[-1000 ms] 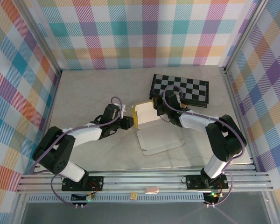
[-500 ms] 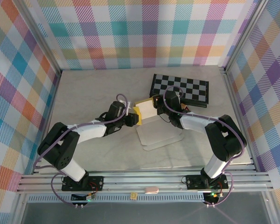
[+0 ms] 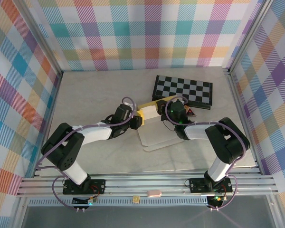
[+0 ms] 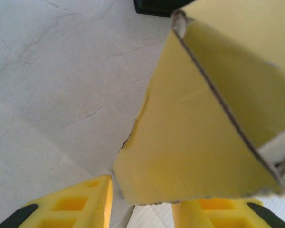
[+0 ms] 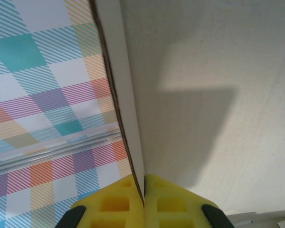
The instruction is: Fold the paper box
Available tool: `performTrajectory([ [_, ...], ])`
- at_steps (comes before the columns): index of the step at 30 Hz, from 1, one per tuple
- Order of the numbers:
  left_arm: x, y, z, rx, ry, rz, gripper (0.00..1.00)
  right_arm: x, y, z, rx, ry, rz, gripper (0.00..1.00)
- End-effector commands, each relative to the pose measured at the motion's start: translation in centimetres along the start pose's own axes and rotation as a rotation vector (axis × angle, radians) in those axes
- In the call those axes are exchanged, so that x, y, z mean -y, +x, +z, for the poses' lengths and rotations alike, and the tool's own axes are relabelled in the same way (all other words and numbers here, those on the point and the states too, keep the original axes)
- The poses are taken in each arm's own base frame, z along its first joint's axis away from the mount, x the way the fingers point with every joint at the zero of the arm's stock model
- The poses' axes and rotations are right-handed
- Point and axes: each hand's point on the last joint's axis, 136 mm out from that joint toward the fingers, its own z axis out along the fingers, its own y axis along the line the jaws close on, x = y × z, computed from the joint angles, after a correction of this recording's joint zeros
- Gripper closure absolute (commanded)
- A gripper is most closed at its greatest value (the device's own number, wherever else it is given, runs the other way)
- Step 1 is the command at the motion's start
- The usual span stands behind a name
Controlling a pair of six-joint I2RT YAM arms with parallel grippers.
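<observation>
- left gripper (image 3: pixel 137 121): jaws part-open, straddling the bottom edge of a mustard side flap (image 4: pixel 190 156). There's a gap beside the card and no firm pinch that I can see.
- paper box (image 3: pixel 159 135): mid-desk, just on the near side of the checkered board (image 3: pixel 183 90). Its near part lies flat and its far end is lifted between the two grippers.
- right gripper (image 3: pixel 167 112): jaws closed tight on the thin edge of a raised panel (image 5: pixel 128 118), holding it up.
- Step, my read: early wall-raising. The right props the wall while the left works the side flap inward. Most of the sheet is unfolded.
- Next move probably needs the left to press that flap square along its score line while the right keeps hold. Thin card could buckle off the crease or flop if released.
- desk (image 3: pixel 90 99): pale, matt, with faint hairline veins and a stone look.
- Box material: thin die-cut card, mustard on one face and off-white on the other, with a raw brownish cut edge. The flat part has a rounded tab outline.
- Fingers: yellow plastic with moulded square pockets.
- Board: flat rigid rectangle with black-and-white squares and a dark rim.
</observation>
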Motion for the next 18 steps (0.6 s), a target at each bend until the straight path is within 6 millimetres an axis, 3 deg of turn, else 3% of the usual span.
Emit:
performTrajectory([
  [1, -0.9, -0.8, 1.0, 0.033, -0.065, 0.01, 0.65, 1.5, 2.3, -0.1, -0.095, 0.013, -0.015, 1.0],
  [12, -1.7, -2.0, 1.6, 0.082, -0.175, -0.013, 0.73, 4.0, 3.1, -0.4, -0.112, 0.056, -0.033, 1.0],
  [18, -2.0, -1.9, 1.8, 0.088, -0.195, -0.029, 0.86, 4.0, 3.1, 0.1, -0.114, 0.057, -0.028, 1.0],
])
